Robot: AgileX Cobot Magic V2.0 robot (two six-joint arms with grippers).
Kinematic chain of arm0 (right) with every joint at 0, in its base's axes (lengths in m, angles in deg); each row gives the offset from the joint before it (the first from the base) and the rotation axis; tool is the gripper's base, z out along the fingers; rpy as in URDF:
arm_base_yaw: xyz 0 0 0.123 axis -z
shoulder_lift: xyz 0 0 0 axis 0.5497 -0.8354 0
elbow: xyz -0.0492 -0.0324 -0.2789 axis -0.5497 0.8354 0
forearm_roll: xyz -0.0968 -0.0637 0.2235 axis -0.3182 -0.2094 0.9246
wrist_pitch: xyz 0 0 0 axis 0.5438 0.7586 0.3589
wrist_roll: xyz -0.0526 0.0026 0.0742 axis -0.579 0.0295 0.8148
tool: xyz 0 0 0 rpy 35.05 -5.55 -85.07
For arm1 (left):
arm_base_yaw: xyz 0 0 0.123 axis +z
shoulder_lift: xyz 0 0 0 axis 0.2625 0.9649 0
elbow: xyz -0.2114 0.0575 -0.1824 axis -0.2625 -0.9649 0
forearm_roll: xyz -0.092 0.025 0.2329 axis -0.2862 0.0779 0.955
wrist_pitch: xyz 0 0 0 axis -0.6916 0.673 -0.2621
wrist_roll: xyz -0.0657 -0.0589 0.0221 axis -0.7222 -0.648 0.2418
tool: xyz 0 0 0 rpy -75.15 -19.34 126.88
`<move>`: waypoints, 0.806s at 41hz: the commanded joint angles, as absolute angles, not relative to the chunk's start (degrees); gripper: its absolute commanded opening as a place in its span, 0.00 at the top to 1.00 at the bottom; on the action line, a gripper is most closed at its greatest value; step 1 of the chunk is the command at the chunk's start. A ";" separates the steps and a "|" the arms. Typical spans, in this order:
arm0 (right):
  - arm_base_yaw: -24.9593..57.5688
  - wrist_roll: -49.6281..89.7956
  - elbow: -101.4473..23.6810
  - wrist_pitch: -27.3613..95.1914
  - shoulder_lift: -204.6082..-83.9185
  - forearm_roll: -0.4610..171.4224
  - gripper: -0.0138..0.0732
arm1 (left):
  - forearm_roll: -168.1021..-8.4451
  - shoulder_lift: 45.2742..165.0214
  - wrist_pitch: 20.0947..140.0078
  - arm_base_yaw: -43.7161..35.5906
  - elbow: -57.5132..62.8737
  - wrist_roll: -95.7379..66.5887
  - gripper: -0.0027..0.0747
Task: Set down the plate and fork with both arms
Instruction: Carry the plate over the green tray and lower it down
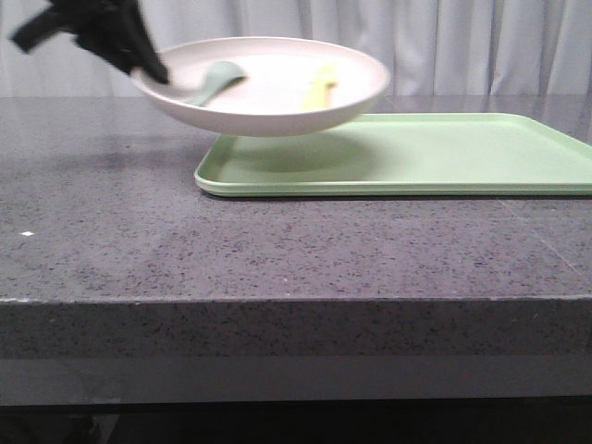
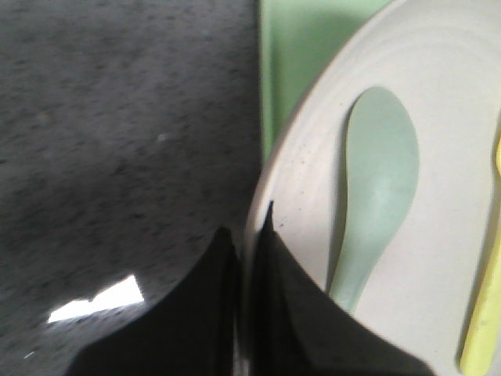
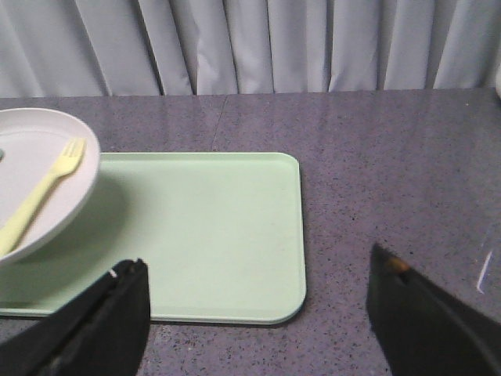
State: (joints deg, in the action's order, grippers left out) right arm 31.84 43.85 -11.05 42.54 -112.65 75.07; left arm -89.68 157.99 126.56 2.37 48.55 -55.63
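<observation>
Plate [image 1: 268,88] with fork [image 1: 322,85], pinched by left claw [image 1: 148,67], bears no legible writing.

The setting is a staged test bench, not a lived-in kitchen. A thick speckled grey stone-look table [image 1: 277,240] carries only tableware. A pleated pale grey curtain [image 3: 258,47] closes off the whole background at 12 o'clock. A light-green tray [image 1: 435,153] lies at 2 o'clock.

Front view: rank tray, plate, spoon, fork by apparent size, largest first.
1. Tray, widest.
2. Plate, lifted above the tray's left end, rim pinched by the left hand.
3. Teal spoon.
4. Fork, blurred; looks close to the spoon, so that order is unsure.
</observation>
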 commanded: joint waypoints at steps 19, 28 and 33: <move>32.00 43.28 -12.97 38.38 -113.29 75.06 0.16 | -91.73 174.10 129.82 -8.40 76.36 -65.13 0.99; 32.00 43.28 -12.97 38.38 -113.29 75.06 0.16 | -88.15 175.96 130.26 -9.21 77.59 -66.78 0.99; 32.00 43.28 -12.97 38.38 -113.29 75.06 0.16 | -88.11 175.96 128.81 -9.21 77.59 -66.78 0.99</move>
State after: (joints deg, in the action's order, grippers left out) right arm 31.84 43.85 -11.05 42.77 -112.65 75.07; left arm -86.26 180.01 132.29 -8.68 75.57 -65.80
